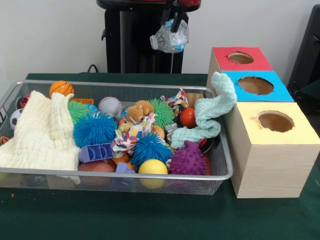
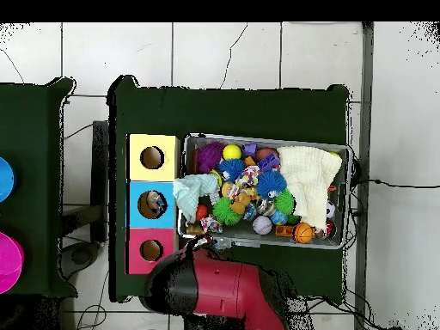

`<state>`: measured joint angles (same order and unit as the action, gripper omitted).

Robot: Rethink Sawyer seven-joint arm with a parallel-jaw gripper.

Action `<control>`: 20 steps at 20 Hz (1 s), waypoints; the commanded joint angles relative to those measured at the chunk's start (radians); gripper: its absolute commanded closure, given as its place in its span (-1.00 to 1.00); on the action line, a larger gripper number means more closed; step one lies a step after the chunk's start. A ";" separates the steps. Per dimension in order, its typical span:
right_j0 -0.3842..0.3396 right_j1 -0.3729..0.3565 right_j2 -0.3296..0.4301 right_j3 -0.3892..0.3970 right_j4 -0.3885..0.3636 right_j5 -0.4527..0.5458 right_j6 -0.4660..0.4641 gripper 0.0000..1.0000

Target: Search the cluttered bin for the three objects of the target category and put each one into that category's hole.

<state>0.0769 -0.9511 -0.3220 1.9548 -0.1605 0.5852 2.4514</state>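
holding a crumpled bottle (image 1: pixel 170 36) up above the basket's (image 1: pixel 226 170) far edge, gripper (image 1: pixel 172 24) clamped on its top.
thin, light and easily crushed plastic; slippery too, so gripping at the stiffer neck seems safest before the blue hole (image 1: pixel 255 85).

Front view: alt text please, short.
The gripper holds a crumpled clear plastic bottle in the air behind a wire mesh bin of toys and cloths. Right of the bin, a wooden box has red, blue and yellow holes.
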 commanded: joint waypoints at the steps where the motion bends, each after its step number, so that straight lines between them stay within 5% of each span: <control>1: -0.013 -0.026 0.114 -0.053 0.044 0.112 -0.002 1.00; 20: 0.001 0.029 0.201 -0.166 0.121 0.143 0.060 1.00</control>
<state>0.0776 -0.9764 -0.2121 1.8296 -0.0833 0.6127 2.4514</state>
